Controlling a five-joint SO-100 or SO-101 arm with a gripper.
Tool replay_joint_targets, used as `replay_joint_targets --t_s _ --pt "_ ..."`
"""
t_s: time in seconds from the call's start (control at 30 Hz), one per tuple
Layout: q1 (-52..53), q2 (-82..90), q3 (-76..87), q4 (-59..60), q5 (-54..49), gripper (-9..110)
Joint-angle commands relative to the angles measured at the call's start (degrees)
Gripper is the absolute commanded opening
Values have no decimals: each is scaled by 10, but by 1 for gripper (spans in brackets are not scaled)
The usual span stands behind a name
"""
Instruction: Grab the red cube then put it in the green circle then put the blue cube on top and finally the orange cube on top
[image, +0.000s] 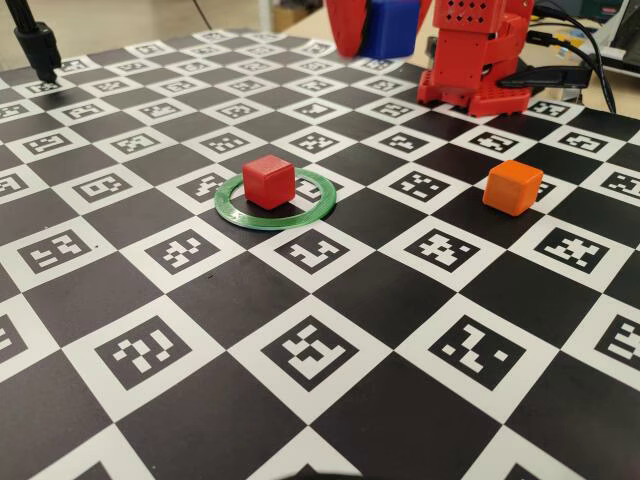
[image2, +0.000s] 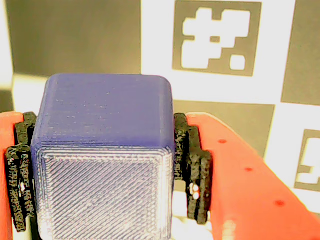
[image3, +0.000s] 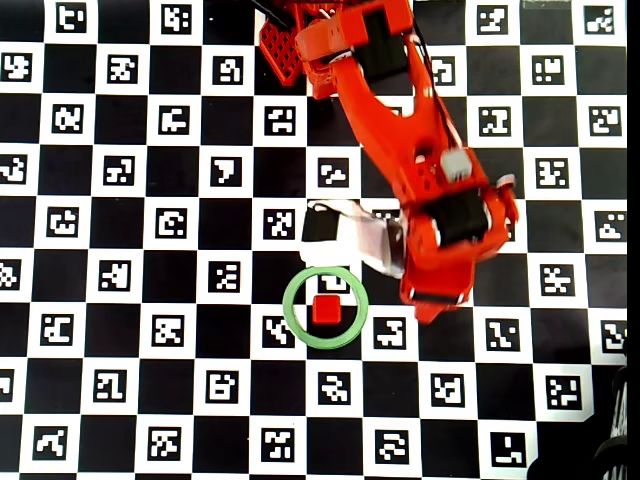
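Observation:
The red cube (image: 268, 181) sits inside the green circle (image: 270, 222) on the checkered board; both also show in the overhead view, the cube (image3: 326, 309) within the ring (image3: 288, 308). My red gripper (image2: 105, 170) is shut on the blue cube (image2: 105, 125), which fills the space between the black pads (image2: 192, 165). In the fixed view the gripper (image: 388, 35) holds the blue cube (image: 392, 18) high above the board, behind the ring. The orange cube (image: 513, 187) lies on the board to the right of the ring. In the overhead view the arm hides the blue and orange cubes.
The arm's red base (image: 475, 60) stands at the back right of the board, with cables behind it. A black stand (image: 38, 45) is at the back left. In the overhead view the arm (image3: 420, 150) reaches down beside the ring's right side.

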Motion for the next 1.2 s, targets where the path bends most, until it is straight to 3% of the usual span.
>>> replay_joint_targets --t_s 0.0,0.4,1.17 --pt "19 86 12 53 -92 10" --pt "120 62 40 33 -203 10" --pt "182 -25 136 -133 -174 10"
